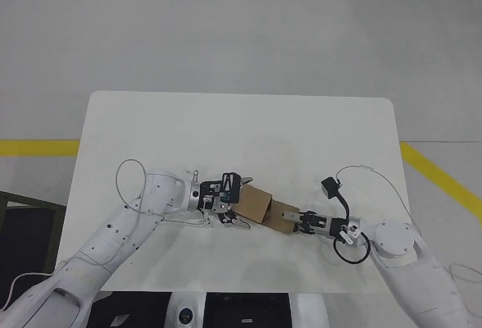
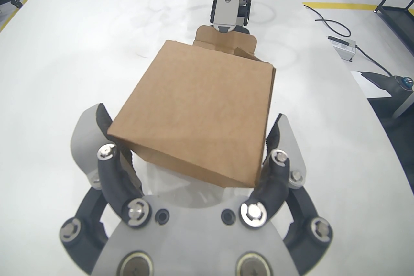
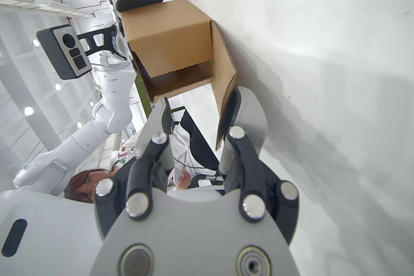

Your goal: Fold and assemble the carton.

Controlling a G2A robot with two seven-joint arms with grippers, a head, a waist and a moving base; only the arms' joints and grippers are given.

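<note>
L claw (image 2: 190,120) grips carton (image 2: 207,86) by its sides; R claw (image 3: 200,101) spread open at flap (image 3: 223,76).

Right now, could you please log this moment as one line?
carton: tube formed, one end open | left gripper: shut on carton | right gripper: fingers open beside flap

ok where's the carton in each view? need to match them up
Top view: carton on the table's near half, mid-width, between left gripper and right gripper.
Left wrist view: carton held in the left gripper, right gripper at its far end.
Right wrist view: carton just beyond the right gripper, open end facing the camera.
Shared landmark: the open flap at the right gripper.
</note>
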